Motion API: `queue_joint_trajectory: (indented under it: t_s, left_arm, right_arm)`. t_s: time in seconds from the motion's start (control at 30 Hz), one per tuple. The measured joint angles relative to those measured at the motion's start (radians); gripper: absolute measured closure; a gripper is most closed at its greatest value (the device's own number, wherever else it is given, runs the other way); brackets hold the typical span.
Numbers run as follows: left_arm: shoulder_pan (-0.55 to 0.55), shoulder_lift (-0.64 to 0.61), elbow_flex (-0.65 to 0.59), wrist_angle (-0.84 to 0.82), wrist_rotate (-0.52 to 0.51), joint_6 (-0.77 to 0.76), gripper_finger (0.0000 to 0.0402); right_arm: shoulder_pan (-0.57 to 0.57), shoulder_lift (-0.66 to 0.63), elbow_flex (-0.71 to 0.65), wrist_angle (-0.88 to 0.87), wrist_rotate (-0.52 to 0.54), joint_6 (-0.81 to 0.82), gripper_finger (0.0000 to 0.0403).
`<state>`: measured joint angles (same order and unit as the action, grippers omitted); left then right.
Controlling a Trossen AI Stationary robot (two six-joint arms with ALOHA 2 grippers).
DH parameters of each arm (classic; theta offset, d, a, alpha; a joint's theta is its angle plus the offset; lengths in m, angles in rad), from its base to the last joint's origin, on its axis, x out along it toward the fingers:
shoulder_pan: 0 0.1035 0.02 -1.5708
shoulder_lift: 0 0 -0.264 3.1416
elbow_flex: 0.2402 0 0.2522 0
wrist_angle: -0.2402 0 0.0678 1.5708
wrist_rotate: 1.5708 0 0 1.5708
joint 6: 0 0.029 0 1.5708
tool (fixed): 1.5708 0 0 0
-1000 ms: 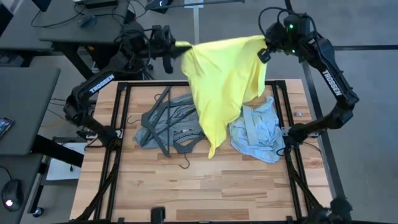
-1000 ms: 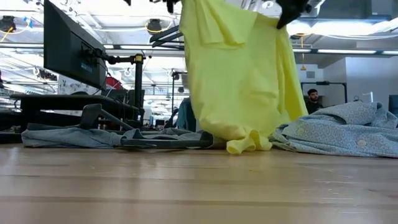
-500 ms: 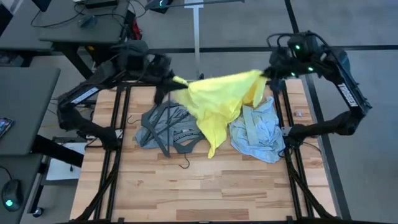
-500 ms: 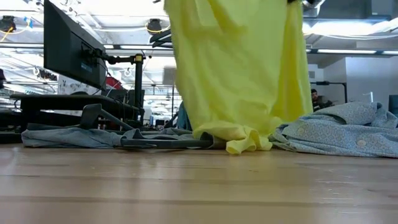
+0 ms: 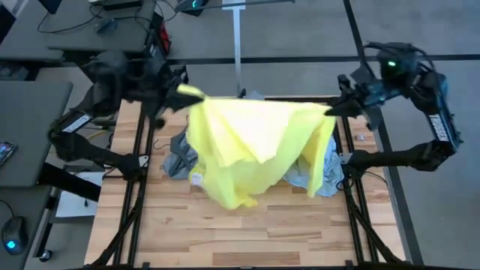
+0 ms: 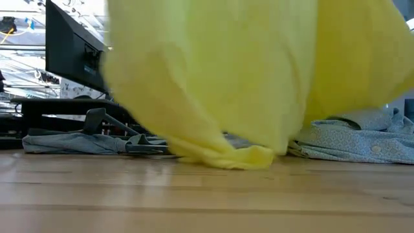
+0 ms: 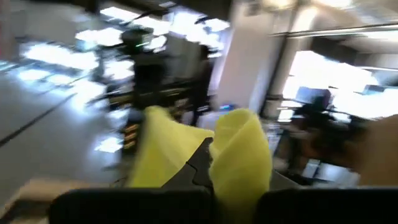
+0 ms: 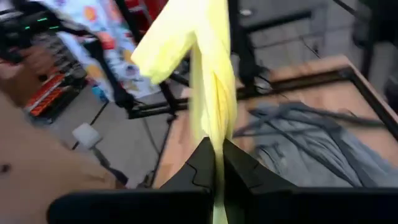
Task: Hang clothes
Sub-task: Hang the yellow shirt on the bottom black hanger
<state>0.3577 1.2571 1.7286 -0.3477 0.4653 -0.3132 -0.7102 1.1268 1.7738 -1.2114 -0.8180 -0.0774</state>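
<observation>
Neon-yellow T-shirt (image 5: 247, 154) hangs spread between my two arms, above the middle of the tabletop (image 5: 247, 232), its long axis running from my left side to my right. Its lowest fold sags toward the near side and, in the low view, touches the wood as a crumpled lip (image 6: 249, 155). The cloth is bright, billowed and loosely creased, wide at the top edge and gathered lower down.

My left jaws (image 7: 208, 163) are closed narrow on one top corner of the shirt, the fabric bunched up over the fingertips. My right jaws (image 8: 216, 167) pinch the other top corner, with a thin ribbon of yellow rising straight out from between the fingers.

Behind the shirt, on the tabletop, lie the grey T-shirt (image 5: 176, 161) toward my left and the pale-blue shirt (image 6: 362, 139) toward my right, both flat and rumpled, partly hidden under the yellow.
</observation>
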Motion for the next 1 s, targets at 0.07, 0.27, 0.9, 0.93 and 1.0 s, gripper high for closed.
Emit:
queue_joint_trajectory:
  t_s: [0.07, 0.27, 0.9, 0.93, 1.0]
  left_arm:
    - [0.049, 0.042, -0.025, -0.005, -0.006, -0.009, 0.0401]
    - [0.148, 0.214, -0.108, -0.009, -0.016, 0.018, 0.0401]
    - [0.146, 0.739, -0.135, 0.07, 0.004, 0.094, 0.0399]
    - [0.146, 0.74, -0.135, 0.067, 0.004, 0.102, 0.0393]
    - [0.147, 0.74, -0.134, 0.068, 0.006, 0.11, 0.0375]
  right_arm:
    - [-0.04, 0.017, -0.074, -0.014, 0.041, -0.026, 0.0403]
    - [-0.178, 0.04, -0.392, 0.057, 0.113, -0.051, 0.0403]
    - [-0.366, 0.04, -0.947, 0.353, 0.276, 0.018, 0.0389]
    - [-0.366, 0.04, -0.947, 0.359, 0.276, 0.017, 0.0382]
    - [-0.366, 0.04, -0.946, 0.38, 0.275, 0.017, 0.0364]
